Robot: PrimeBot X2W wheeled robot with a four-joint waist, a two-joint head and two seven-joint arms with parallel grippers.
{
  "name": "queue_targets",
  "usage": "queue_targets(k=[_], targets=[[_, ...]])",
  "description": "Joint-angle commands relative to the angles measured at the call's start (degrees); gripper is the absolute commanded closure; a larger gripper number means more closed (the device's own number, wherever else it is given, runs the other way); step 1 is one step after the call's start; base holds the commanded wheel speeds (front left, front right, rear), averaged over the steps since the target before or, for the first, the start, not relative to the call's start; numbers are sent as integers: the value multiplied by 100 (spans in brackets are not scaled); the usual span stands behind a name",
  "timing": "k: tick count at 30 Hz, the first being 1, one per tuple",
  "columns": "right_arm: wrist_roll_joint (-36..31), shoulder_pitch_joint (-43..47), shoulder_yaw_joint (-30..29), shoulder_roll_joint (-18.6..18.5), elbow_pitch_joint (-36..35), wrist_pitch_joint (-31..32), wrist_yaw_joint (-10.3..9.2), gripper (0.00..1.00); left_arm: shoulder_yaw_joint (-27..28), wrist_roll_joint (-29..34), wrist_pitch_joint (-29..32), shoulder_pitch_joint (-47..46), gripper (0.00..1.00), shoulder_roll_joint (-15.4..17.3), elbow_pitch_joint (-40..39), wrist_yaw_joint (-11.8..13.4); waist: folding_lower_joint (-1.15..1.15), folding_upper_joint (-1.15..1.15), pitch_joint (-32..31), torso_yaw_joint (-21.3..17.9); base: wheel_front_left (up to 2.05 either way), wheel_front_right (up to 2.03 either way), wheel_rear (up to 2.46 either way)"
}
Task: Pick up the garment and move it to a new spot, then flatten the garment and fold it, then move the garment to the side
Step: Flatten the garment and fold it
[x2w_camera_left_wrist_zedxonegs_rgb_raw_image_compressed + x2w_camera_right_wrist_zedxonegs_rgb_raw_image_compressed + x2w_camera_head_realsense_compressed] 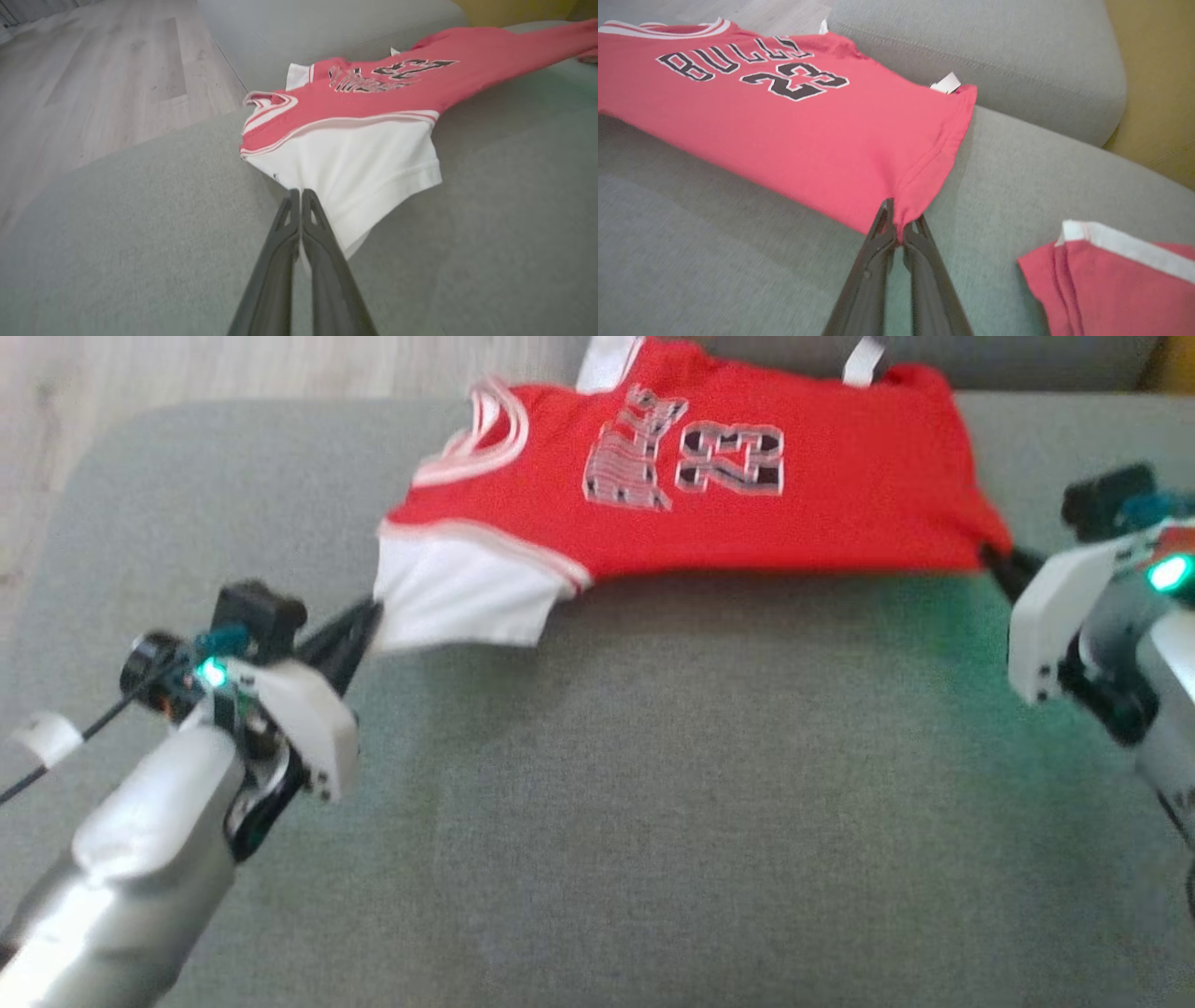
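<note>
Clamping the left gripper (300, 196) tight on the white sleeve (369, 172) and the right gripper (899, 228) on the red hem corner (924, 196), holding taut between them the soft knit jersey (747, 523), lettered BULLS 23 in white-edged black, over a grey woven sofa cushion (653, 775), pale wood floor (93, 70) beyond.

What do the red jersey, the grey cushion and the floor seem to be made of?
The jersey: soft matte knit cloth, probably; it sags and creases, hems stitched. The cushion: coarse woven upholstery; a flecked weave shows. The floor: pale wood or laminate planks, matte; grain and joint lines show, which one is unclear.
</note>
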Motion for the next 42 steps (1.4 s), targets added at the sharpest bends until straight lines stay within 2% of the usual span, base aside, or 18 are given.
queue_targets(k=[1,7,14,21,25,28,33,42], targets=[[286,210,159,-292,-313,192,-5,100,130,-147,186,35,100,476,-348,11,1,0,-328,9,0,0,0],[1241,843,703,-829,-1192,1025,-5,100,37,-601,921,755,100,1025,-1373,84,1,0,-814,-20,0,0,0],[2190,1456,900,-1261,-2073,1905,-5,100,-1,-971,1693,1517,100,1682,-2804,508,1,0,-1119,-104,0,0,0],[2315,1585,671,-1429,-2612,1669,-5,100,168,-1022,1716,1702,100,1880,-3548,942,1,0,-1035,-139,0,0,0],[2183,1463,452,-1336,-2576,1560,-5,100,261,-930,1616,1494,100,1790,-3559,1035,1,0,-844,-169,0,0,0],[2113,1310,239,-1183,-2462,1491,-5,100,321,-904,1587,1255,100,1712,-3381,991,1,0,-651,-200,0,0,0],[2016,1046,-100,-848,-2079,1371,-5,100,387,-897,1622,619,100,1419,-2705,808,1,0,-287,-202,0,0,0],[1640,511,-270,-487,-1538,1233,-5,100,419,-753,1545,-499,100,873,-1456,522,1,0,192,-286,0,0,0]])
